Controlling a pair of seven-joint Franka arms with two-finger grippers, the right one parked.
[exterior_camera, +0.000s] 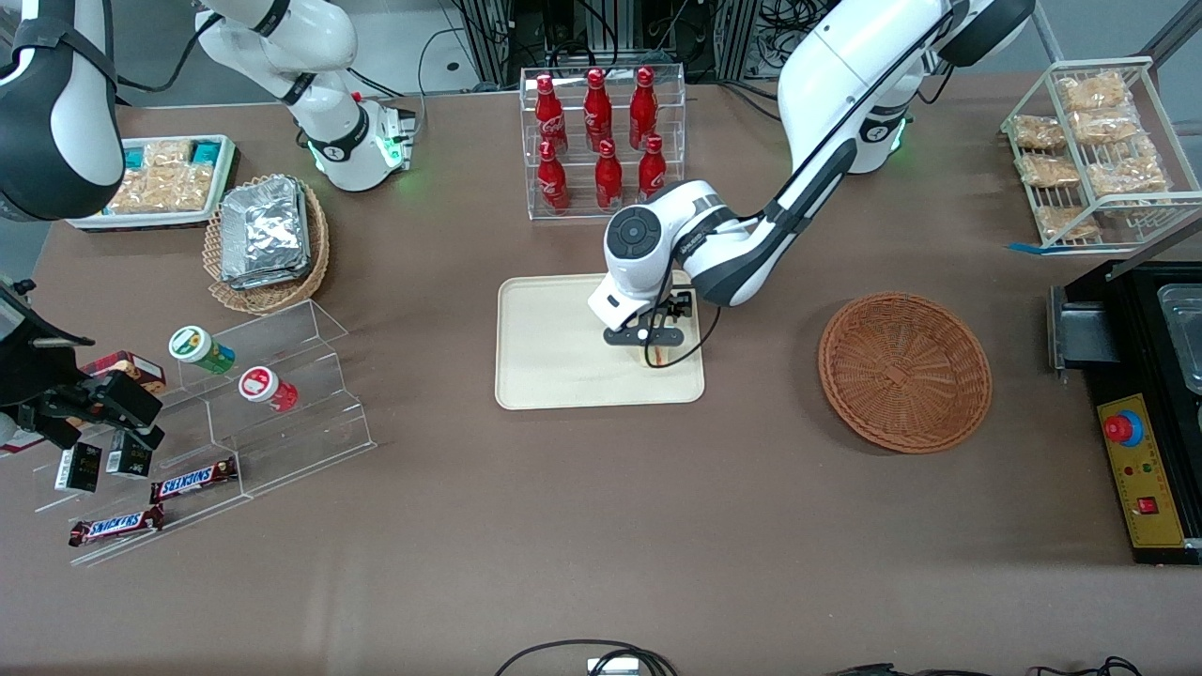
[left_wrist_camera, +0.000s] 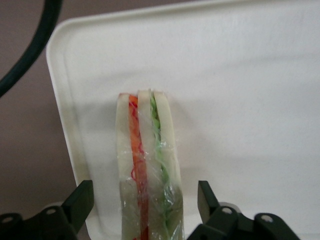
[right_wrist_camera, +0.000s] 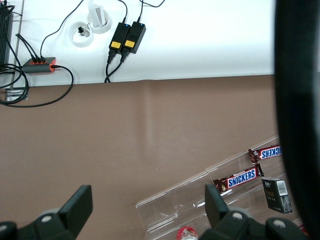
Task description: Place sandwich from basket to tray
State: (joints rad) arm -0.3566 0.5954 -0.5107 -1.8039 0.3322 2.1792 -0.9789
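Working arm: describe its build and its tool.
The working arm has glossy white shells with black joint bands and a grey round cap at the wrist. A thin black cable loops beside its tool, which has two black fingers standing open over the tray.

I'm driving a robotics lab dressed up as a small shop counter. Shop side: a clear acrylic rack of red bottles (exterior_camera: 601, 141) at the top centre of the frame, a clear stepped acrylic display stand (exterior_camera: 272, 394) holding brown Snickers bars (exterior_camera: 192, 481), and a white wire shelf of bagged snacks (exterior_camera: 1094, 150). Lab side: the white jointed robot arm (exterior_camera: 845, 84), a yellow control panel with a red emergency-stop button (exterior_camera: 1124, 428), and black power adapters (right_wrist_camera: 127, 36) with trailing cables. My gripper (exterior_camera: 657, 349) hangs over the cream-beige rectangular tray (exterior_camera: 554, 319) mid-frame, fingers (left_wrist_camera: 82, 197) spread.
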